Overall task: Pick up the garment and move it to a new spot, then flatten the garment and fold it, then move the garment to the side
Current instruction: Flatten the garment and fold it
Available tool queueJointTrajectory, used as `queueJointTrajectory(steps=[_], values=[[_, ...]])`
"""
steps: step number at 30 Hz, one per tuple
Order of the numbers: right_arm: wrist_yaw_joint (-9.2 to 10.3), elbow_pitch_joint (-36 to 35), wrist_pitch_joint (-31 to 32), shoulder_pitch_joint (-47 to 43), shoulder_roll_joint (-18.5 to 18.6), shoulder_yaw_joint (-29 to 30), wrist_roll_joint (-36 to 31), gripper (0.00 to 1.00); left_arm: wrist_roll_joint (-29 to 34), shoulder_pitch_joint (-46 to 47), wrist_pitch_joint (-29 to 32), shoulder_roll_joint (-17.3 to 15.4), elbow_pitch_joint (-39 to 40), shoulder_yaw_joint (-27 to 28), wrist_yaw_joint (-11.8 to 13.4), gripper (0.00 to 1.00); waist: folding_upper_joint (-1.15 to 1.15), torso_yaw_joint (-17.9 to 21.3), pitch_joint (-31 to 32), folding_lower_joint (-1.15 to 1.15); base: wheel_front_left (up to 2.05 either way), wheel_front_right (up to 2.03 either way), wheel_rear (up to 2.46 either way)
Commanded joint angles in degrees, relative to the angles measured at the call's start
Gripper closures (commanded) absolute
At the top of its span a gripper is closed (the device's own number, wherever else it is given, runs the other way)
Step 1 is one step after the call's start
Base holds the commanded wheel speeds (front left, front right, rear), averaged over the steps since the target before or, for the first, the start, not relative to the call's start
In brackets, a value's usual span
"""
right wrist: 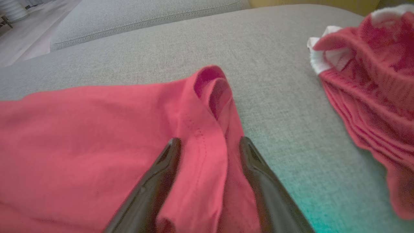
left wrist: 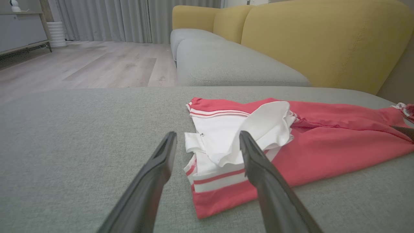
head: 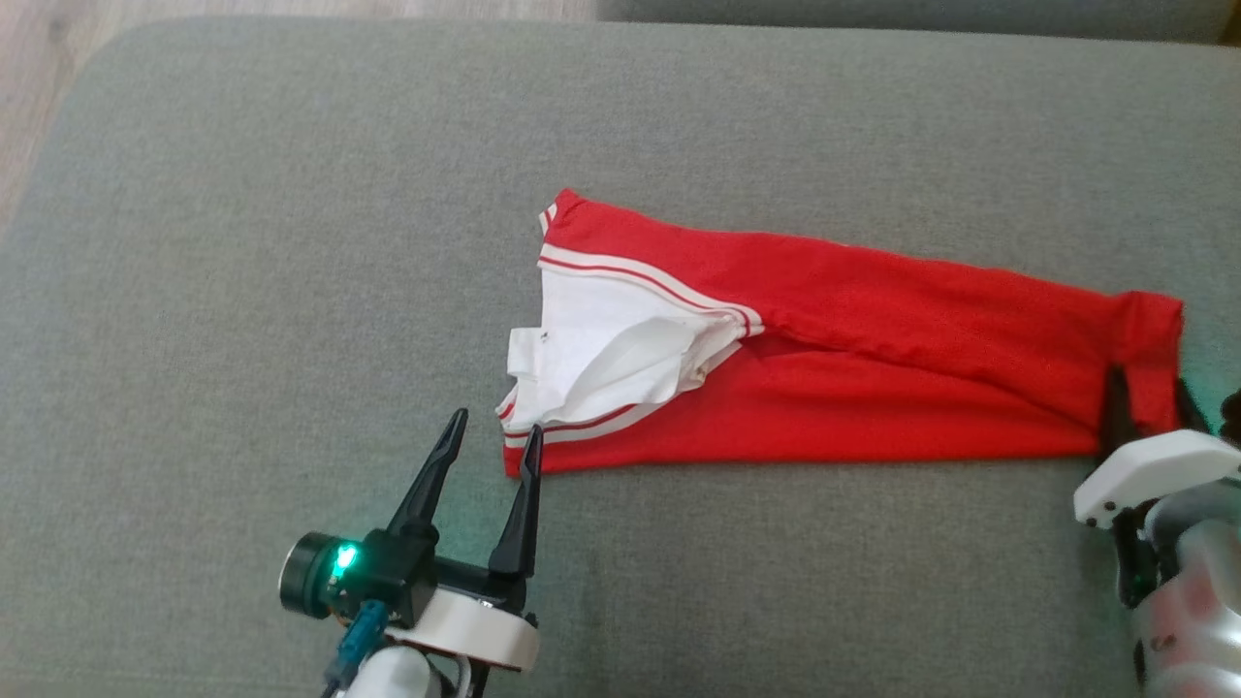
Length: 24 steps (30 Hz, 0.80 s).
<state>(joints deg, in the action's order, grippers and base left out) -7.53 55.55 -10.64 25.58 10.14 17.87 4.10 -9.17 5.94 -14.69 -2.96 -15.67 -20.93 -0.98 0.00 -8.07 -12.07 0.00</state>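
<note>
The red garment (head: 873, 359) lies long on the gray cushion (head: 291, 242). The left gripper (head: 494, 431) has its fingers wide, the collar corner just ahead of them. The right gripper (right wrist: 210, 142) has its fingers wide too, one each side of the hem fold. Best, I think, to pinch all layers, then lift both ends evenly. Bare cushion spreads beyond the left fingers; another red cloth (right wrist: 372, 81) sits near the right ones.

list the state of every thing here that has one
garment, folded into a long strip, lying flat, collar flopped open
left gripper, open, at the collar-end corner
right gripper, open, astride the hem
second red cloth, bunched, lying apart
</note>
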Motion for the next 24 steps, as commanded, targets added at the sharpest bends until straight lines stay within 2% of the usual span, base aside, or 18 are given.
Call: queueJointTrajectory(steps=[1, 8, 13, 15, 16, 19, 24], values=[[0.04, 2.2, 1.8, -2.1, -0.7, -1.6, 1.1, 1.0, -0.4, 1.2, -0.3, 0.1, 1.5, 1.1, 0.2, 0.0, 0.0, 0.6, 0.8, 0.0, 0.0, 0.0, 0.0], [0.04, 1.5, -1.9, -1.7, 2.0, -1.2, 2.3, 1.0, -0.2, 1.0, -0.3, 0.1, 1.2, 1.3, 0.0, 0.0, 0.0, 1.5, 2.0, 0.0, 0.0, 0.0, 0.0], [0.04, -4.5, -4.0, 0.3, 1.5, -3.3, 3.9, 1.0, -0.6, 0.4, -0.3, 0.1, 1.0, 1.4, -0.1, 0.0, 0.0, 1.1, 3.1, 0.0, 0.0, 0.0, 0.0], [0.04, -8.9, -4.3, 0.6, 0.5, -6.5, 5.5, 1.0, -1.0, -0.1, -0.3, 0.1, 0.9, 1.4, -0.1, 0.0, 0.0, 0.6, 3.6, 0.0, 0.0, 0.0, 0.0], [0.04, -15.0, -4.3, 0.5, -0.8, -10.7, 7.8, 1.0, -1.2, -0.7, -0.3, 0.1, 0.8, 1.4, -0.2, 0.0, 0.0, -0.1, 4.1, 0.0, 0.0, 0.0, 0.0], [0.04, -23.2, -4.3, -0.9, -2.3, -17.9, 11.2, 1.0, -1.6, -1.4, -0.3, 0.1, 0.7, 1.4, -0.1, 0.0, 0.0, -1.5, 4.8, 0.0, 0.0, 0.0, 0.0], [0.04, -30.1, -4.1, -2.4, -3.3, -29.8, 15.4, 1.0, -2.0, -1.8, -0.3, 0.1, 0.5, 0.4, -0.5, 0.0, 0.0, -5.7, 5.4, 0.0, 0.0, 0.0, 0.0]])
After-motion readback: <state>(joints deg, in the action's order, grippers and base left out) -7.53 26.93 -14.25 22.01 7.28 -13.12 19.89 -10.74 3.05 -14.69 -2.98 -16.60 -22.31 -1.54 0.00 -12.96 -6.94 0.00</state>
